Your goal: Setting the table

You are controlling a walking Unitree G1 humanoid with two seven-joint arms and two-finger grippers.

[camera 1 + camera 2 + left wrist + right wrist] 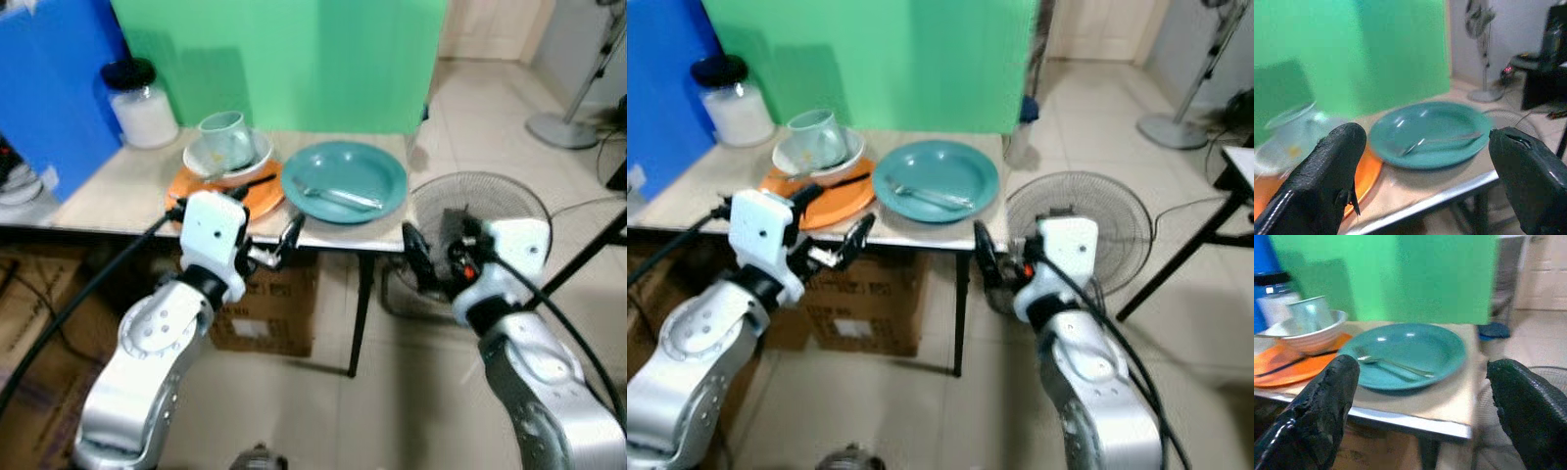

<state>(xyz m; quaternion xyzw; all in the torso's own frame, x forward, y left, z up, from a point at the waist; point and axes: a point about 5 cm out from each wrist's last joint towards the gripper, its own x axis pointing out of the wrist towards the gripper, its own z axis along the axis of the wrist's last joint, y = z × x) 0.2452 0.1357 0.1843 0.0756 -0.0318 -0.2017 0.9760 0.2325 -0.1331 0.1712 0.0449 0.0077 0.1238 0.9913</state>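
A teal plate [345, 180] lies near the front edge of the table [108, 196], with a metal fork [338, 197] resting inside it. Just beside the plate sits an orange plate [257, 196] that carries a white bowl [227, 157]; a pale green cup [226, 137] stands in the bowl, and a dark utensil [245, 183] lies across the orange plate's rim.

The left gripper [272, 245] hangs in front of the table edge, its fingers [1327, 181] spread wide and holding nothing; in the left wrist view the teal plate with the fork lies between and beyond the two fingers, the orange plate behind the one nearer the bowl. The right gripper [431, 257] is held off the table's corner, fingers [1317, 411] likewise parted and empty, with the teal plate ahead between them.

A lidded jar [140, 103] stands at the back of the table against blue [49, 88] and green [294, 59] panels. A floor fan [490, 196] sits beyond the right gripper, and a cardboard box [269, 313] is under the table
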